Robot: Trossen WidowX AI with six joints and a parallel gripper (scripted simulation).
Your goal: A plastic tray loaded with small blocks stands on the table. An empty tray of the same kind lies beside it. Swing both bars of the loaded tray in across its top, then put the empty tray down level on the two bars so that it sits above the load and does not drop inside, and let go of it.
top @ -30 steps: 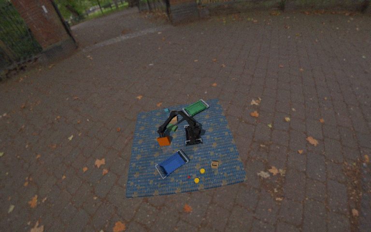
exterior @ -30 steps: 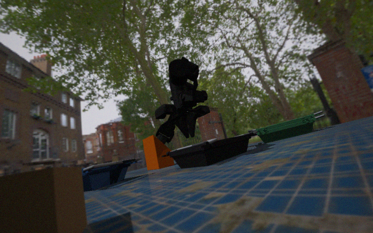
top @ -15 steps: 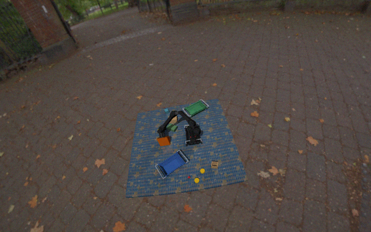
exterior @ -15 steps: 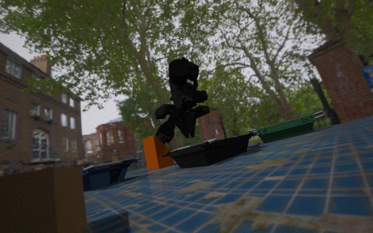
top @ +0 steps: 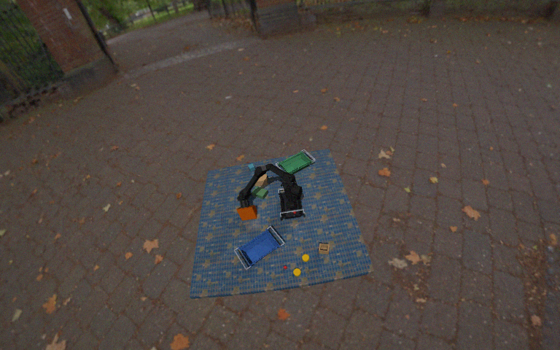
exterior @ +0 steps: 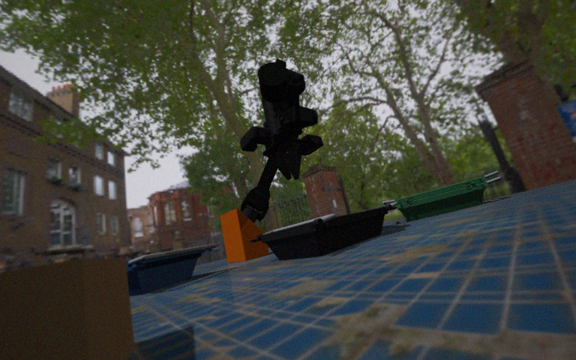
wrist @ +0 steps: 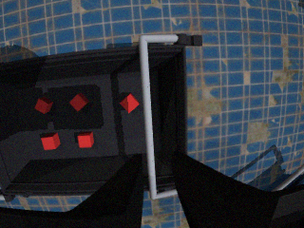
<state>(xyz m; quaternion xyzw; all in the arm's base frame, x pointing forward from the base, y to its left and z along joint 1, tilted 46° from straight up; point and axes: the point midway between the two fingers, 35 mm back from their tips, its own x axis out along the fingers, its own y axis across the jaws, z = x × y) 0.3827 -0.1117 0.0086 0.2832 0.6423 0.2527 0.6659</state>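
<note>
An outdoor paved square or park entrance. Brick paving (top: 413, 123) strewn with fallen leaves (top: 179, 341) spreads all round; in the top view a brick pillar (top: 61, 36) and iron railings (top: 20, 45) stand at ten o'clock. The exterior view shows leafy trees (exterior: 220, 55) at twelve, a windowed brick building (exterior: 29, 169) at nine.

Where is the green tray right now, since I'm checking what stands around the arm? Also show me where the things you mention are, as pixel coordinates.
In the top view, the green tray (top: 295, 162) (exterior: 442, 198) lies at the mat's far edge, just beyond the black tray (top: 296, 202) (exterior: 327, 233) (wrist: 95, 176).
</note>
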